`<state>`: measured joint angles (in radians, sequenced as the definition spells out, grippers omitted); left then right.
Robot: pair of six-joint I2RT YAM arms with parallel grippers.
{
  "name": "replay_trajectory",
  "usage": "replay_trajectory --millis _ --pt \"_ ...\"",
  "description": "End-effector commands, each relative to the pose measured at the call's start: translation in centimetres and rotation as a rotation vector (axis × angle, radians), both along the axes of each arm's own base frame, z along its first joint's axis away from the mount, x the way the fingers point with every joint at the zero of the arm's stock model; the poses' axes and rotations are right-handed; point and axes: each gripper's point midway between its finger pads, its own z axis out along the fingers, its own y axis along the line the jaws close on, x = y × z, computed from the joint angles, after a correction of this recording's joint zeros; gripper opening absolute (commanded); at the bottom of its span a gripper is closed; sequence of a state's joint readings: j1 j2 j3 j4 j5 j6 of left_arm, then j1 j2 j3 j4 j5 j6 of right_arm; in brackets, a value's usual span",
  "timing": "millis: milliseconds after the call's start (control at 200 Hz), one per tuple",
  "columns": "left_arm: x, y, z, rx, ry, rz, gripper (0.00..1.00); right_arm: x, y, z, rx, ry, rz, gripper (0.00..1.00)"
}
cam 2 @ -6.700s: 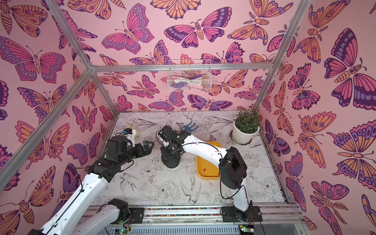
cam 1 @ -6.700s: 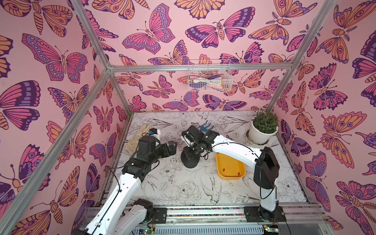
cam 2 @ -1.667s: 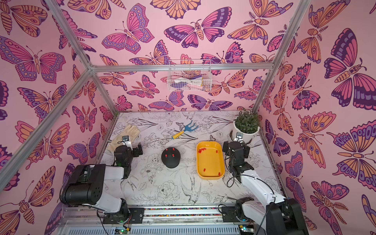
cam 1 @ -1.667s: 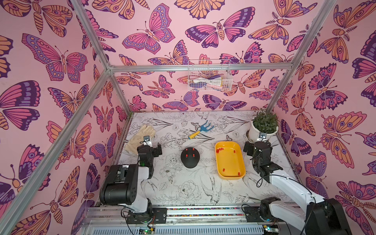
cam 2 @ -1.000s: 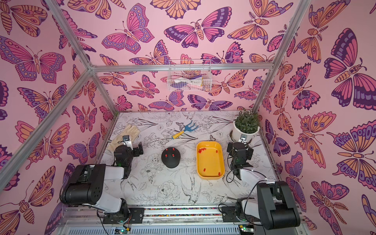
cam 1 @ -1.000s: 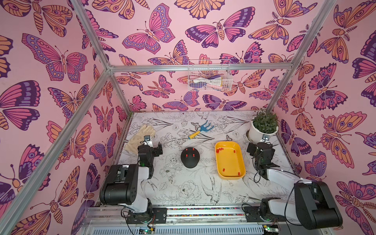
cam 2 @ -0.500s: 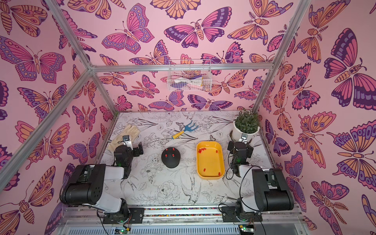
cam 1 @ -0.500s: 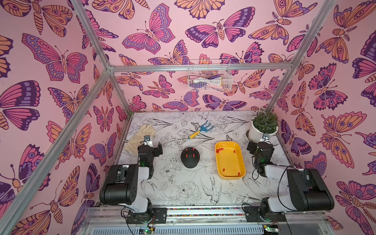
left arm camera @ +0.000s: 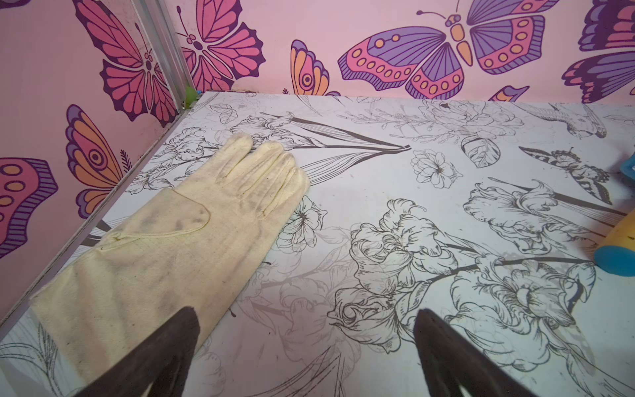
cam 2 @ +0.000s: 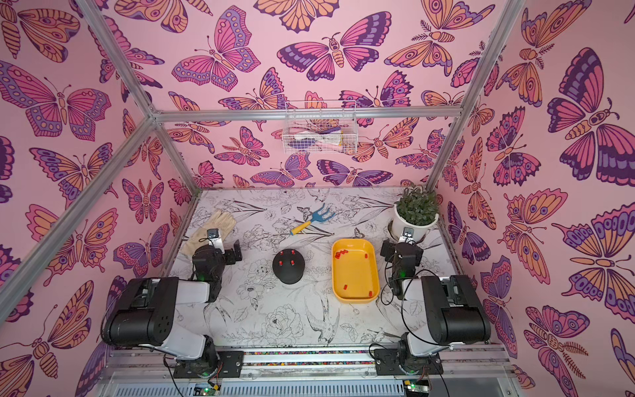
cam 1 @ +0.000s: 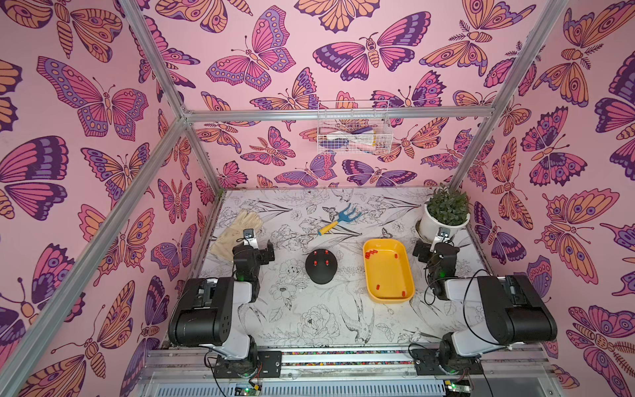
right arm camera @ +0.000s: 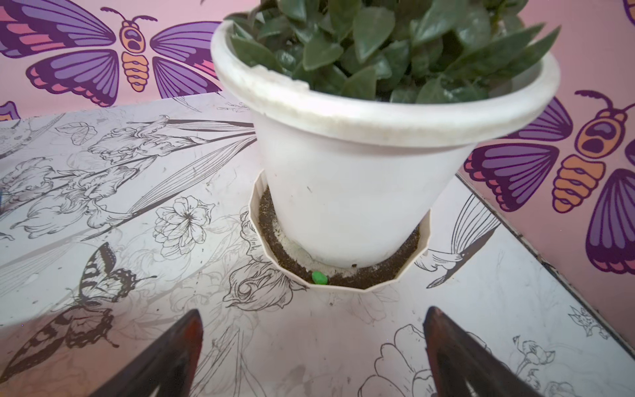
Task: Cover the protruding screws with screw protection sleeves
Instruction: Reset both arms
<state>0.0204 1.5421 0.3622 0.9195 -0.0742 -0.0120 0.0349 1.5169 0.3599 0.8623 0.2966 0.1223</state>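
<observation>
A black dome stands mid-table, and red screw protection sleeves stand upright on its top in both top views. No bare protruding screws show from here. More loose sleeves lie in the yellow tray to the dome's right. My left gripper rests open at the left, over the table beside a glove, with nothing between its fingers. My right gripper is open and holds nothing, at the right in front of a plant pot. Both arms are folded back, well away from the dome.
A cream glove lies at the back left. A blue hand rake with a yellow handle lies behind the dome. The white potted plant on its saucer fills the back right corner. A wire basket hangs on the back wall.
The right gripper, earlier at the dome, has withdrawn to the side. Over the last second the right arm folded back toward its base beside the pot; the left arm stayed still.
</observation>
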Motion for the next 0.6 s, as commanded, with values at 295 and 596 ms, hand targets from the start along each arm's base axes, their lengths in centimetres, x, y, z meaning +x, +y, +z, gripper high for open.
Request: replay_trajectory --millis 295,596 --pt "-0.13 0.03 -0.13 -0.002 -0.006 -0.003 0.99 0.50 0.30 0.93 -0.015 -0.014 0.029 1.00" --pt "-0.14 0.06 -0.11 -0.002 -0.006 -0.002 0.99 0.55 0.31 1.00 -0.015 -0.016 0.030 0.99"
